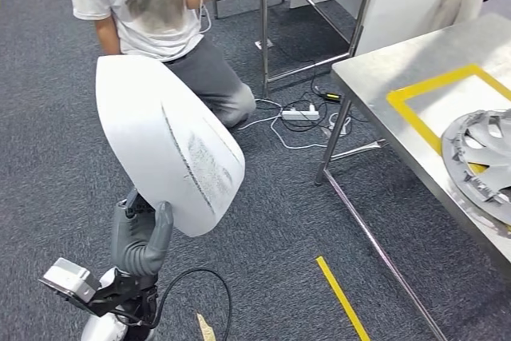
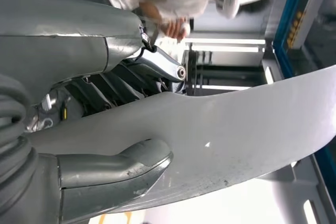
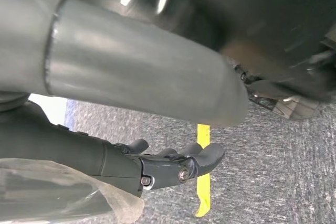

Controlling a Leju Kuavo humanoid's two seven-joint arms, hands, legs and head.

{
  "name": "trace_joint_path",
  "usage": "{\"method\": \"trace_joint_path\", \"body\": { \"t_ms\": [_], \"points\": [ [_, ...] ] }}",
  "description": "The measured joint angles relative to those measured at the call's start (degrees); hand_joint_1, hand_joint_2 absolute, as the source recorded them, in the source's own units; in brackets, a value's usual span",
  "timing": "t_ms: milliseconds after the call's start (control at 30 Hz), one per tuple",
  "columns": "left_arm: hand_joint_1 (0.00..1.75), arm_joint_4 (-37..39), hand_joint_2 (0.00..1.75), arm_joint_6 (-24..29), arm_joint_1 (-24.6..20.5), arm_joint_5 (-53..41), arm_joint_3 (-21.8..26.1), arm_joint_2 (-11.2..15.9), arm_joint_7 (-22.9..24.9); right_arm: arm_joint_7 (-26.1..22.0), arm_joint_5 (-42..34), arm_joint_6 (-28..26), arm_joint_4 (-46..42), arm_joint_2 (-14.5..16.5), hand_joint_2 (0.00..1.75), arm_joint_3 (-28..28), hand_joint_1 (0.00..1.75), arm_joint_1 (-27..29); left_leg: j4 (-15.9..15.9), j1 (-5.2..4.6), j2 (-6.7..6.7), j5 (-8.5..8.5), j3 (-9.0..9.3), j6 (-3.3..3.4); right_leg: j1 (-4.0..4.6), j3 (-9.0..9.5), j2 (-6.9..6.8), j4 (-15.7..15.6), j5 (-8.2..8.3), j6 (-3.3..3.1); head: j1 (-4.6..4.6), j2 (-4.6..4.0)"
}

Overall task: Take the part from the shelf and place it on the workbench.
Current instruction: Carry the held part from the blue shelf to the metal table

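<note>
The part is a large white rounded panel with a scuffed grey patch, held upright over the carpet at the left. My left hand grips its lower edge from below. In the left wrist view the part lies clamped between the thumb and the dark fingers. The steel workbench stands to the right, an arm's reach or more away from the part. My right hand hangs over the carpet, its fingers apart from the thumb and holding nothing.
A yellow tape rectangle marks the workbench top, with a grey wheel cover lying partly on it. A person kneels just behind the part. A power strip and cables lie by the bench legs. Yellow floor tape runs near me.
</note>
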Motion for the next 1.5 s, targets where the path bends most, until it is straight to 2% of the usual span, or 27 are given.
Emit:
{"method": "trace_joint_path", "body": {
  "t_ms": [33, 100, 133, 167, 233, 300, 333, 400, 467, 533, 600, 633, 700, 767, 833, 867, 900, 967, 1033, 1133, 1200, 1267, 1333, 1367, 1400, 1467, 1500],
  "points": [
    [1.75, -0.01, 1.75, -0.37, -0.03, 0.57, 0.01, -0.01, 0.01, 0.09, 0.10, 0.00, 0.00, 0.04, 0.00, -0.01, 0.00, -0.08, 0.03, -0.15, 0.49, -0.17, 0.21, -0.31, 0.17, 0.52, -0.52, -0.80, -0.09, -0.34, -0.04, 0.00],
    [1.75, -0.09, 1.75, -1.76, -0.08, 2.65, 0.02, -0.05, 0.01, 0.29, 0.39, -0.01, -0.01, 0.07, 0.00, -0.03, 0.00, -0.12, 0.01, -0.06, 1.41, -0.52, 0.61, -0.91, 0.32, 0.58, 0.78, -0.71, -0.09, -1.16, -0.08, 0.01],
    [1.75, -0.19, 1.75, -2.56, -0.12, 3.87, 0.03, -0.11, 0.02, 0.36, 0.55, -0.01, -0.01, 0.06, 0.00, -0.07, 0.00, -0.09, 0.32, 0.15, 0.90, -0.97, 0.70, -1.25, 0.29, 0.61, 1.47, -0.76, -0.05, -1.47, -0.11, 0.01],
    [1.75, -0.36, 1.75, -3.30, -0.14, 4.91, 0.09, -0.21, 0.02, 0.40, 0.68, -0.02, -0.02, 0.05, 0.00, -0.14, 0.00, -0.09, 1.53, 0.37, -0.40, -1.94, 0.34, -1.51, 0.23, 0.67, 2.24, -0.83, 0.01, -1.84, -0.19, 0.01],
    [1.75, -0.68, 1.75, -4.31, -0.10, 5.97, 0.36, -0.34, 0.04, 0.45, 0.84, -0.03, -0.02, 0.05, 0.00, -0.36, 0.00, -0.24, 7.52, 0.60, -3.91, -5.17, -2.27, -1.68, 0.16, 0.76, 3.80, -0.89, 0.09, -2.48, -0.40, 0.01],
    [1.75, -0.80, 1.75, -4.81, 0.12, 6.11, 0.68, -0.36, 0.08, 0.48, 0.93, -0.04, -0.02, 0.05, 0.00, -0.54, 0.00, -0.36, 14.99, 0.57, -5.28, -7.88, -6.17, -1.55, 0.27, 0.81, 5.61, -0.88, 0.08, -2.83, -0.46, 0.01],
    [1.75, -0.80, 1.75, -4.93, 0.22, 6.11, 0.78, -0.34, 0.09, 0.49, 0.95, -0.07, -0.02, 0.05, 0.00, -0.58, 0.00, -0.33, 16.67, 0.56, -5.42, -7.76, -7.33, -1.44, 0.32, 0.90, 6.59, -0.87, 0.06, -2.87, -0.46, 0.00],
    [1.75, -0.80, 1.75, -5.01, 0.32, 6.09, 0.88, -0.38, 0.10, 0.55, 0.94, -0.11, -0.01, 0.05, 0.00, -0.69, 0.00, -0.18, 13.77, 0.58, -5.88, -4.31, -6.80, -1.11, 0.35, 1.23, 8.53, -0.86, 0.00, -2.85, -0.45, 0.01],
    [1.75, -0.82, 1.75, -5.00, 0.34, 6.04, 0.91, -0.43, 0.10, 0.61, 0.91, -0.16, 0.00, 0.07, 0.00, -0.80, 0.00, -0.16, 6.20, 0.81, -8.34, -0.01, -4.10, -0.79, 0.37, 1.37, 10.27, -0.73, -0.12, -2.59, -0.43, 0.01],
    [1.75, -0.86, 1.75, -4.99, 0.38, 5.97, 0.93, -0.48, 0.11, 0.72, 0.87, -0.20, 0.00, 0.09, 0.00, -0.89, 0.00, -0.17, 1.96, 0.93, -10.56, 1.27, -2.61, -0.65, 0.26, 0.92, 11.71, -0.63, -0.08, -1.94, -0.41, 0.00],
    [1.75, -0.89, 1.75, -4.98, 0.38, 5.86, 0.96, -0.57, 0.14, 0.84, 0.86, -0.22, 0.00, 0.09, 0.00, -0.97, 0.00, 0.02, 1.46, 0.81, -10.22, 1.11, -2.47, -0.37, -0.02, 0.29, 12.78, -0.82, 0.14, -1.06, -0.40, 0.00],
    [1.75, -0.89, 1.75, -4.97, 0.35, 5.75, 0.97, -0.65, 0.14, 0.90, 0.87, -0.22, 0.00, 0.09, 0.00, -0.99, 0.00, 0.16, 1.21, 0.82, -9.60, 1.24, -2.39, -0.05, -0.07, 0.00, 12.24, -0.69, 0.04, -0.71, -0.36, 0.00],
    [1.75, -0.91, 1.75, -4.95, 0.32, 5.48, 1.02, -0.86, 0.11, 0.97, 0.92, -0.22, 0.00, 0.09, 0.00, -1.02, 0.00, 0.21, 0.71, 0.89, -8.03, 1.46, -2.18, 0.70, 0.11, -1.78, 8.99, 2.05, -1.78, -0.29, -0.05, 0.00],
    [1.75, -0.92, 1.75, -4.81, 0.42, 5.26, 1.08, -0.99, 0.09, 1.01, 0.97, -0.26, 0.00, 0.08, 0.00, -1.03, 0.00, -0.07, 0.61, 0.67, -6.22, 1.41, -2.17, 1.15, 0.23, -5.37, 5.70, 9.12, -5.39, -0.02, 0.20, 0.00],
    [1.75, -0.92, 1.75, -4.56, 0.50, 4.98, 1.14, -1.00, 0.10, 1.06, 0.98, -0.30, 0.00, 0.07, 0.00, -1.07, 0.00, -0.15, 0.64, 0.52, -4.33, 1.29, -2.15, 1.26, 0.20, -8.22, 5.00, 14.91, -7.23, 0.22, 0.21, 0.00],
    [1.75, -0.91, 1.75, -4.42, 0.50, 4.83, 1.15, -1.01, 0.11, 1.10, 0.97, -0.31, 0.00, 0.07, 0.00, -1.13, 0.00, -0.07, 0.65, 0.50, -3.51, 1.22, -2.12, 1.24, 0.20, -8.16, 4.86, 14.94, -6.62, 0.27, 0.23, 0.00],
    [1.75, -0.91, 1.75, -4.30, 0.49, 4.69, 1.16, -1.02, 0.11, 1.14, 0.97, -0.32, 0.00, 0.07, 0.00, -1.24, 0.00, 0.02, 0.65, 0.50, -2.75, 1.13, -2.04, 1.15, 0.20, -6.75, 4.47, 12.44, -5.02, 0.25, 0.23, 0.00],
    [1.75, -0.91, 1.75, -4.05, 0.45, 4.37, 1.17, -1.03, 0.14, 1.20, 0.97, -0.41, -0.01, 0.07, 0.00, -1.51, 0.00, 0.00, 0.69, 0.33, -1.48, 0.85, -1.74, 0.75, 0.42, -2.05, 1.95, 4.19, -1.62, -0.11, 0.25, 0.00],
    [1.75, -0.91, 1.75, -3.73, 0.39, 3.88, 1.20, -1.03, 0.24, 1.33, 1.01, -0.58, -0.02, 0.07, 0.00, -1.74, 0.00, -0.21, 0.75, 0.08, -0.43, 0.60, -1.43, 0.17, 0.77, 0.81, 0.05, -0.63, -0.30, -0.73, 0.13, 0.00],
    [1.75, -0.91, 1.75, -2.94, 0.21, 3.10, 1.20, -1.04, 0.61, 1.76, 1.33, -0.69, -0.02, 0.07, 0.00, -1.93, 0.00, -0.11, 0.69, 0.17, 0.61, 0.30, -0.91, -0.79, 0.89, 0.86, 1.49, -1.15, -0.14, -1.71, 0.03, 0.01],
    [1.75, -0.91, 1.75, -2.58, 0.05, 2.88, 1.20, -1.01, 0.86, 2.08, 1.57, -0.79, -0.02, 0.07, 0.00, -2.02, 0.00, 0.00, 2.88, 0.45, -1.62, -1.47, -1.49, -1.40, 0.60, 1.14, 2.88, -1.54, 0.16, -2.44, -0.19, 0.01],
    [1.75, -0.90, 1.75, -2.38, 0.12, 2.83, 1.21, -0.92, 0.92, 2.38, 1.73, -0.90, -0.02, 0.07, 0.00, -2.14, 0.00, -0.15, 9.53, 0.59, -4.55, -5.06, -4.37, -1.65, 0.52, 1.38, 4.39, -1.66, 0.30, -2.93, -0.50, 0.01],
    [1.75, -0.89, 1.75, -2.19, 0.24, 2.82, 1.21, -0.81, 0.93, 2.97, 2.02, -1.11, -0.02, 0.07, 0.00, -2.21, 0.00, -0.23, 15.95, 0.56, -5.29, -7.25, -7.50, -1.63, 0.67, 1.42, 6.13, -1.61, 0.29, -3.11, -0.59, 0.01],
    [1.75, -0.89, 1.75, -2.13, 0.24, 2.82, 1.21, -0.78, 0.93, 3.36, 2.23, -1.26, -0.02, 0.07, 0.00, -2.23, 0.00, -0.17, 16.58, 0.55, -5.40, -6.70, -7.99, -1.52, 0.75, 1.47, 7.05, -1.56, 0.29, -3.12, -0.57, 0.00],
    [1.75, -0.89, 1.75, -2.09, 0.21, 2.82, 1.21, -0.76, 0.93, 3.79, 2.45, -1.42, -0.02, 0.07, 0.00, -2.23, 0.00, -0.11, 14.88, 0.54, -5.60, -4.97, -7.42, -1.31, 0.81, 1.54, 8.00, -1.50, 0.28, -3.11, -0.58, 0.00],
    [1.75, -0.89, 1.75, -2.05, 0.11, 2.82, 1.21, -0.76, 0.93, 4.36, 2.77, -1.65, -0.02, 0.09, 0.00, -2.25, 0.00, -0.08, 7.61, 0.58, -7.60, -0.59, -4.49, -0.67, 0.85, 1.61, 9.75, -1.35, 0.26, -3.04, -0.56, 0.00],
    [1.75, -0.89, 1.75, -2.04, 0.04, 2.82, 1.21, -0.78, 0.93, 4.51, 2.85, -1.71, -0.02, 0.13, 0.00, -2.26, 0.00, -0.13, 4.20, 0.64, -8.92, 0.71, -3.10, -0.37, 0.86, 1.48, 10.58, -1.23, 0.24, -2.86, -0.56, 0.00]
  ]
}}
